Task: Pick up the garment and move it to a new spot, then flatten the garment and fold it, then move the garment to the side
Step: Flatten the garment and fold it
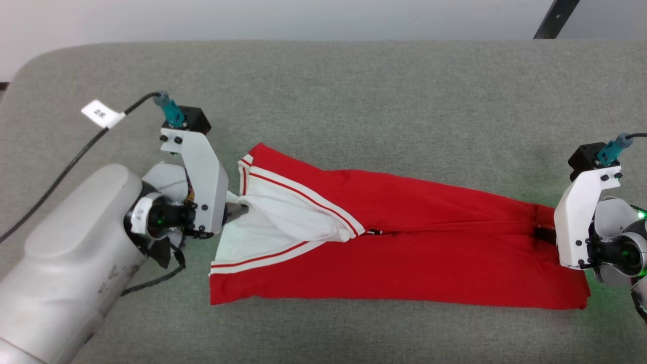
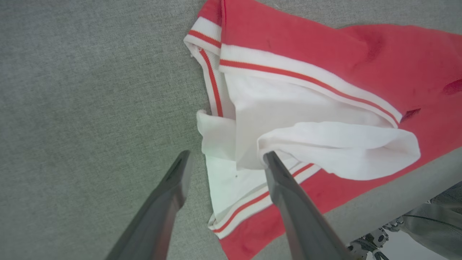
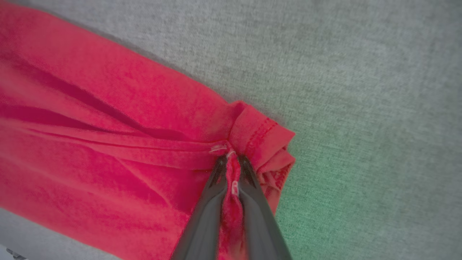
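Folding garment [image 1: 404, 242] | lies stretched lengthwise on grey table [image 1: 354, 91] | left gripper [image 2: 226, 157] jaws wide over its white end | right gripper [image 3: 231, 160] pinching its red end | advice: release without dragging, keep edges aligned, smooth creases before next fold

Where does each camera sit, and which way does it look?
Head view: on the head, looking down at the shirt on the gray pad; left gripper and right gripper show at its ends.
Left wrist view: on the left wrist, looking along its open fingers at the white sleeve.
Right wrist view: on the right wrist, looking along fingers shut on the red hem.
Both wrist views share the shirt.
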You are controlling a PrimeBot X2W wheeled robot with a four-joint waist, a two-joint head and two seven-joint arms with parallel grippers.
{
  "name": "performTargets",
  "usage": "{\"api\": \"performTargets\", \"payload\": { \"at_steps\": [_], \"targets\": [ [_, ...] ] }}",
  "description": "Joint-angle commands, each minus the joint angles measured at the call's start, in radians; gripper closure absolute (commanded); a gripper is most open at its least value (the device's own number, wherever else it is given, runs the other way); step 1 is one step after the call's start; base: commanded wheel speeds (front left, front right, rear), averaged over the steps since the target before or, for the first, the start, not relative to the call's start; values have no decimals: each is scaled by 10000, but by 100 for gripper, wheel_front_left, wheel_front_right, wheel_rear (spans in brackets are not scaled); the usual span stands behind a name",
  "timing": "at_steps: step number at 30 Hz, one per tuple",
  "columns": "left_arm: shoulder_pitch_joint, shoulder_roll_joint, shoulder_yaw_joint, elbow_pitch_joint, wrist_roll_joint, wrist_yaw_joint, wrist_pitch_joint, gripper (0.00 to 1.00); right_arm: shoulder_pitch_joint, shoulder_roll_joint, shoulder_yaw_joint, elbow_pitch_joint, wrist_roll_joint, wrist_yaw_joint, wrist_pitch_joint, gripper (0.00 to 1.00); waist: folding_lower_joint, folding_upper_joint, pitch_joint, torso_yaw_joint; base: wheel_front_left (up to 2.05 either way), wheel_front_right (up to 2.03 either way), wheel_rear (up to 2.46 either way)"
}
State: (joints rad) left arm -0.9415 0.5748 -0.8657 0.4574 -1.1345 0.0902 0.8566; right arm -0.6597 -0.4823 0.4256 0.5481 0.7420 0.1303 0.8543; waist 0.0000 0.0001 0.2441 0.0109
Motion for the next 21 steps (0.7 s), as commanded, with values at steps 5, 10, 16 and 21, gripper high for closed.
{"api": "performTargets", "payload": {
  "at_steps": [5, 10, 16, 21],
  "targets": [
    [272, 180, 55, -364, -133, 181, 82, 0, 385, 234, 47, 511, -280, 3, 196, 0, 0, -1, -212, 176, 0, 0, 0],
    [493, 300, 72, -661, -250, 334, 156, 0, 164, 305, -180, 989, -503, -4, 392, 0, 0, -1, -490, 250, 0, 0, 0],
    [900, 537, 111, -929, -260, 405, -70, 0, -210, 344, -493, 1056, -679, -4, 748, 0, 0, -1, -990, 164, 0, 0, 0],
    [1418, 729, 240, -1185, -293, 386, -642, 0, -48, 225, -518, 450, -787, -3, 615, 0, 0, -1, -1539, 15, 0, 0, 0]
  ]
}}
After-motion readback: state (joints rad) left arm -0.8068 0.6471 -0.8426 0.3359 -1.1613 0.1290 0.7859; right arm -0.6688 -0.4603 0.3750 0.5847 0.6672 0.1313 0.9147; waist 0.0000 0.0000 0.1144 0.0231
